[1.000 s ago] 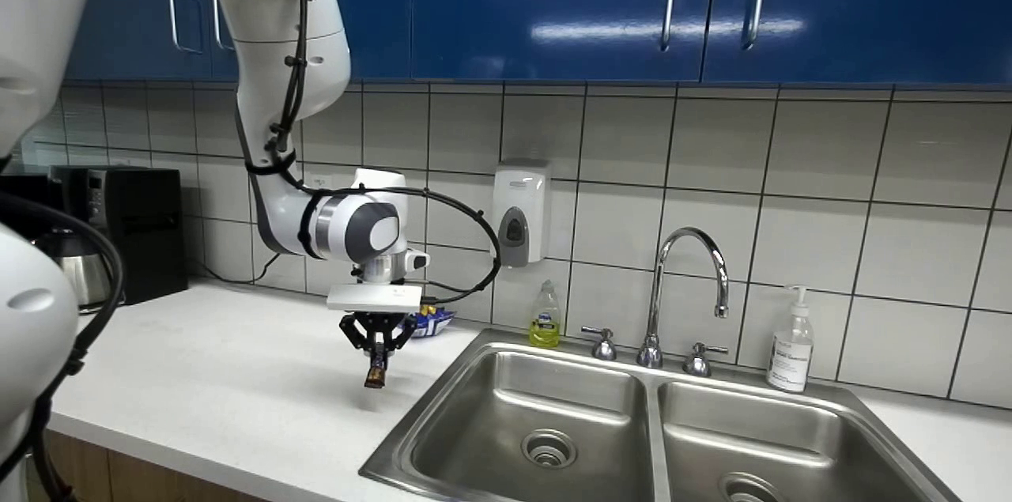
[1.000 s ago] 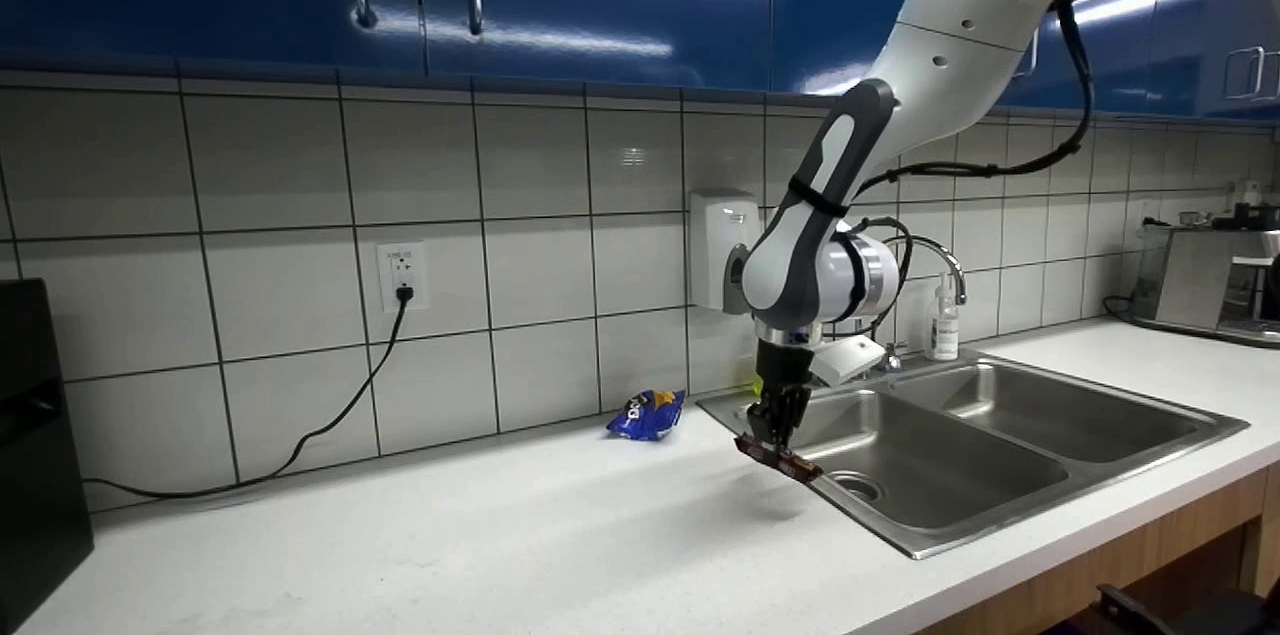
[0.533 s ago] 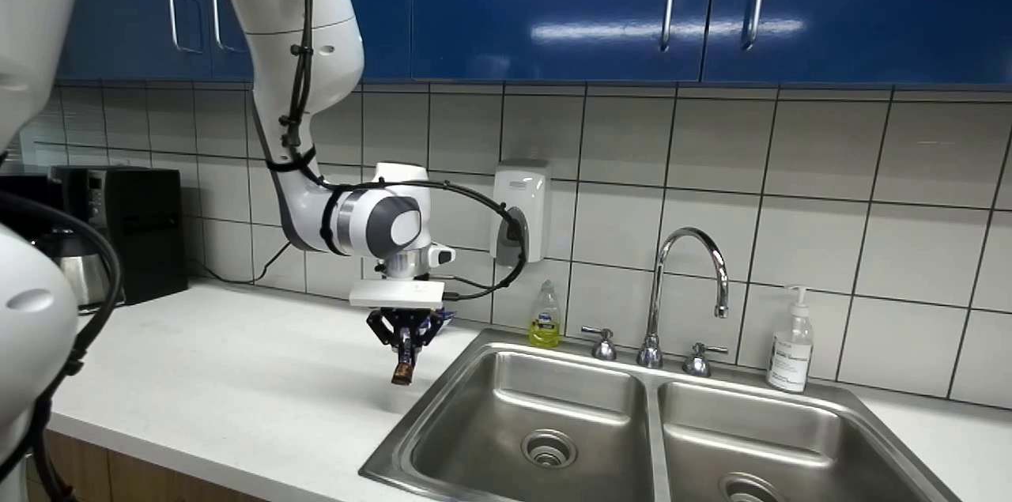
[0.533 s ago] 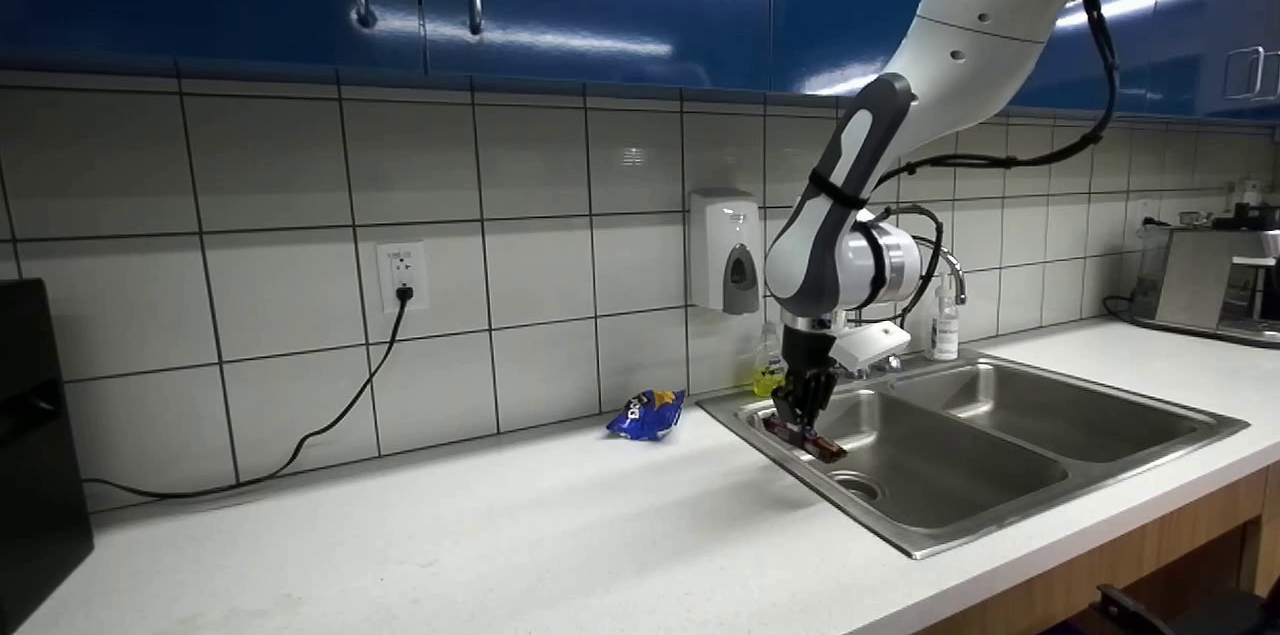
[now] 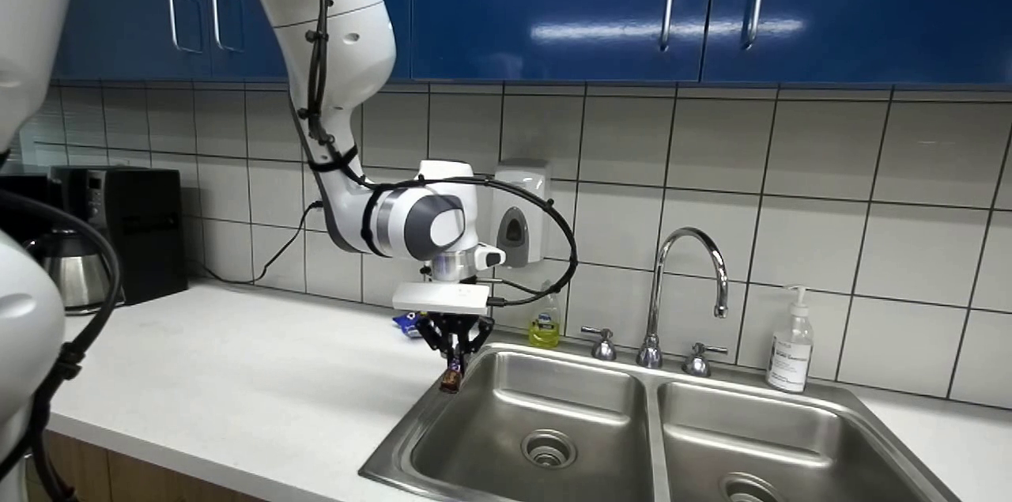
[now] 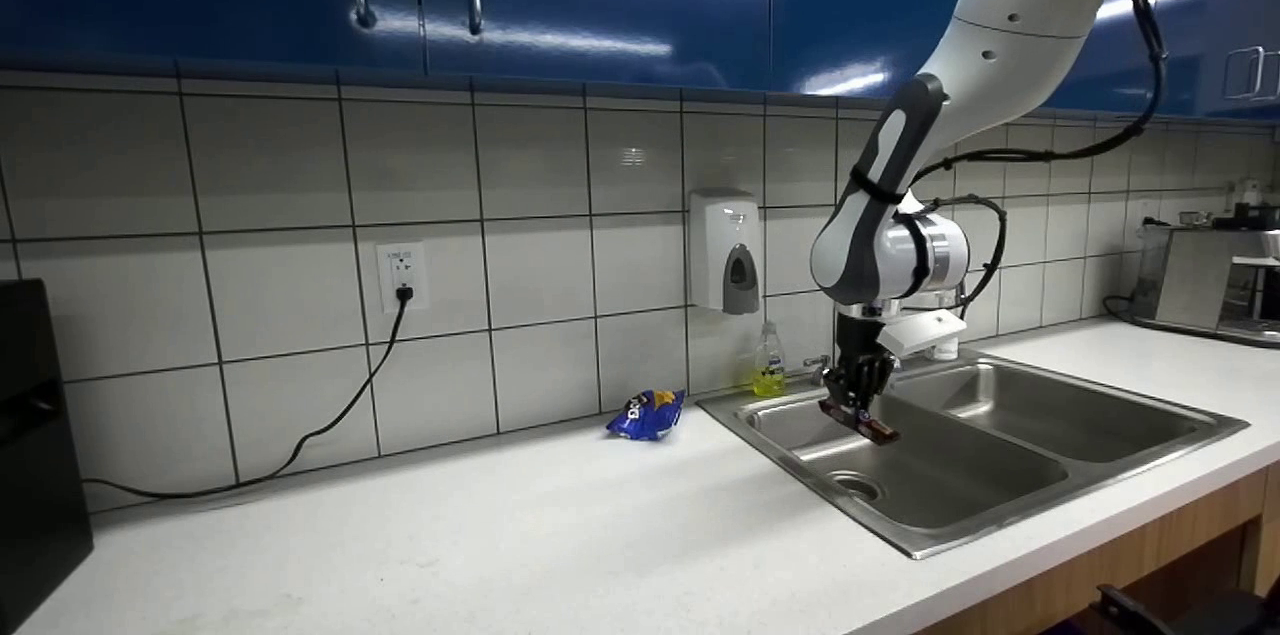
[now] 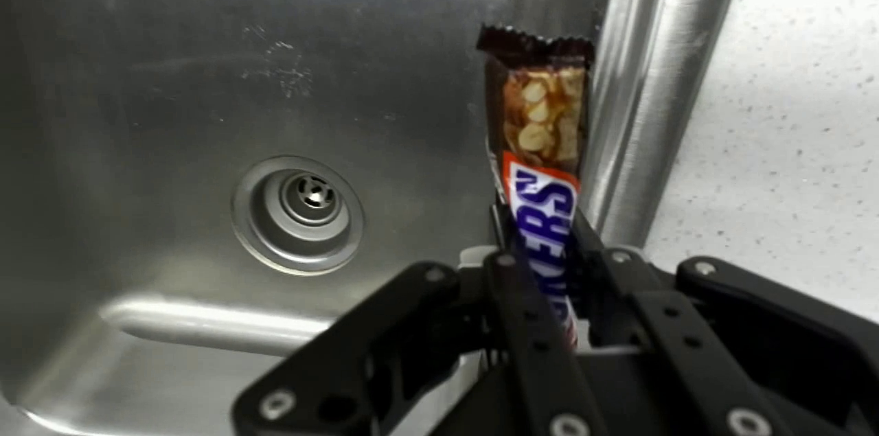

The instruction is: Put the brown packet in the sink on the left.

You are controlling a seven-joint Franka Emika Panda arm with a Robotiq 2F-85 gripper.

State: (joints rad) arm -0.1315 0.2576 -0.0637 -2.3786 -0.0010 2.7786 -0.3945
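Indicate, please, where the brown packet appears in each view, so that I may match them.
In an exterior view: brown packet low, left of centre; drain below, rightward.
In an exterior view: brown packet low, right of centre; drain just below.
In the wrist view: brown packet right of centre; drain to its left.
The shared landmark is this drain, in the left sink.

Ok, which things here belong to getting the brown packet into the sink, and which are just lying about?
Part of the job:
Brown packet, pinched in the gripper
Left sink basin, the likely target

Not part of it:
Blue snack bag
Bottle of yellow liquid
Pump bottle
Wall dispenser
Steel carafe
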